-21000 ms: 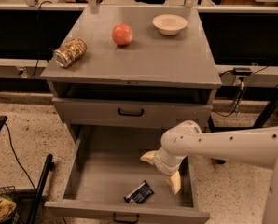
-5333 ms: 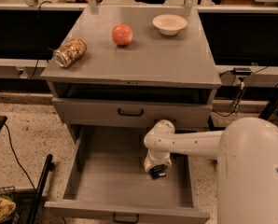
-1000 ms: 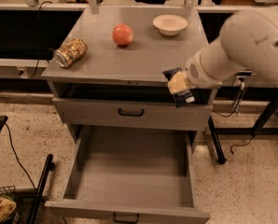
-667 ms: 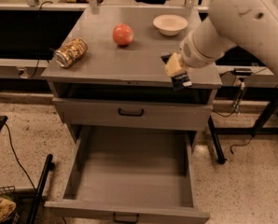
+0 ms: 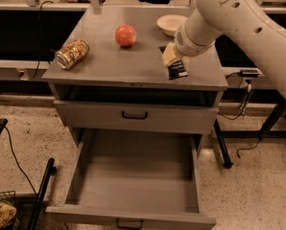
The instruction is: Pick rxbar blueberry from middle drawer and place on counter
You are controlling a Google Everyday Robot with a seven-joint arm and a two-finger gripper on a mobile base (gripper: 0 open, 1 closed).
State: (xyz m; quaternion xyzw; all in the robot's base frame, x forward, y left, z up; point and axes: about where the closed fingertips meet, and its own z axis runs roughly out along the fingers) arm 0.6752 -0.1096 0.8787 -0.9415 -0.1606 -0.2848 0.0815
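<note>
My gripper (image 5: 171, 57) is over the right part of the counter (image 5: 109, 61), shut on the rxbar blueberry (image 5: 176, 69). The bar hangs from the cream fingers (image 5: 168, 55), its dark wrapper with white patches tilted down, its lower end close to or touching the counter top. The middle drawer (image 5: 133, 176) is pulled wide open below and its inside is empty.
On the counter lie a gold patterned can (image 5: 72, 53) on its side at the left, a red apple (image 5: 125, 35) in the middle back, and a white bowl (image 5: 171, 23) behind the gripper. A shallower closed drawer front (image 5: 133, 115) sits under the counter.
The gripper has carried the bar up from the drawer, past the counter's right front edge, and further left and back over the counter top.
</note>
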